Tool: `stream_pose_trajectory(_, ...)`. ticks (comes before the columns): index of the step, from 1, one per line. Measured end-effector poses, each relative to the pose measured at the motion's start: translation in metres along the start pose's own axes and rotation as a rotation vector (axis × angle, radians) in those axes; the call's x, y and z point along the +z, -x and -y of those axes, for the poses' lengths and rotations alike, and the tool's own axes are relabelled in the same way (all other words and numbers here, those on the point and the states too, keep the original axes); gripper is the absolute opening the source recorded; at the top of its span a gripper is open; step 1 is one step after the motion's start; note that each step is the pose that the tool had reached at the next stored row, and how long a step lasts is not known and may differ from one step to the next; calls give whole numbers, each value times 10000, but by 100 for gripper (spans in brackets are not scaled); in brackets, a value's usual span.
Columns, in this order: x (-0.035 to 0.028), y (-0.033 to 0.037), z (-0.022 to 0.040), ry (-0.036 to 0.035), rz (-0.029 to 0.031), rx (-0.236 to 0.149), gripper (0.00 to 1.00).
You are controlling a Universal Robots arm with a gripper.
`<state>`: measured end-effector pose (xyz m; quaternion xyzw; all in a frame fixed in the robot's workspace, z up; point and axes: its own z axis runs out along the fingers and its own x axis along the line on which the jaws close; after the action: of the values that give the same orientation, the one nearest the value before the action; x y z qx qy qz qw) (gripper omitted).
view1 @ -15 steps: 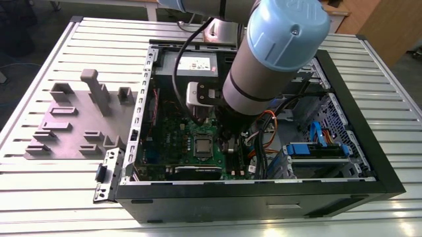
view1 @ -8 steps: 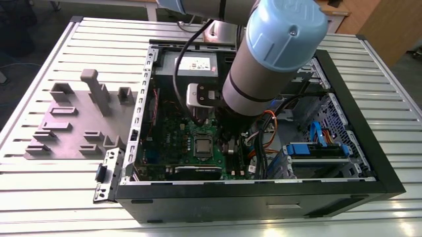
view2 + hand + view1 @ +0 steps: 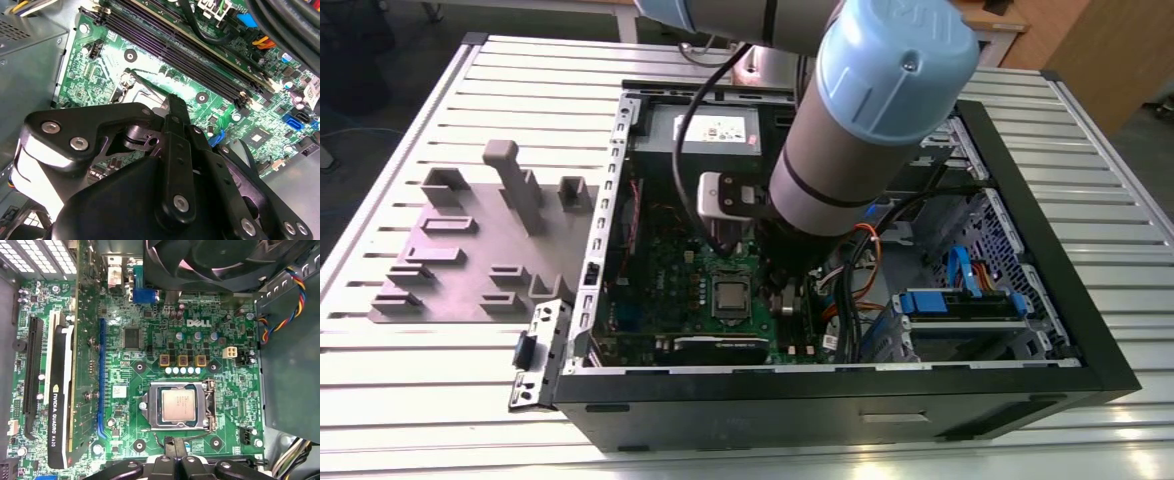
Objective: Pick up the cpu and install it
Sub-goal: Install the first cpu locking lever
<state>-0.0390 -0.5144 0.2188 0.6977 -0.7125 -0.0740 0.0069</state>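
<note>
The gripper (image 3: pixel 176 450), jaws clenched on nothing, is hovering beside the cpu (image 3: pixel 178 405) sitting in its socket (image 3: pixel 210 407).

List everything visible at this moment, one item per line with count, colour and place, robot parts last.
cpu: one, silver-grey, seated in the motherboard's socket frame; also in the exterior view.
motherboard: one, green, on the floor of the open computer case.
computer case: one, black, open, lying on the slatted table.
graphics card: one, black and white, in a slot beside the blue slot.
fan: one, black, at the board's edge.
fixture plate: one, grey, with upright blocks, at the exterior view's left.
table: one, silver, slatted.
arm: one, grey and blue, reaching into the case.
gripper: one, black, just beside the socket.
</note>
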Motion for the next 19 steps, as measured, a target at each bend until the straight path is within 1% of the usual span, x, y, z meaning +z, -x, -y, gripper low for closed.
stream_pose_trajectory(7,23,-1,-3,-9,-15,-133,11)
stream_pose_trajectory(14,63,-2,-3,-24,-33,-258,11)
stream_pose_trajectory(15,68,-2,-3,-23,-42,-278,11)
stream_pose_trajectory(19,97,-5,-1,-16,-137,-349,11)
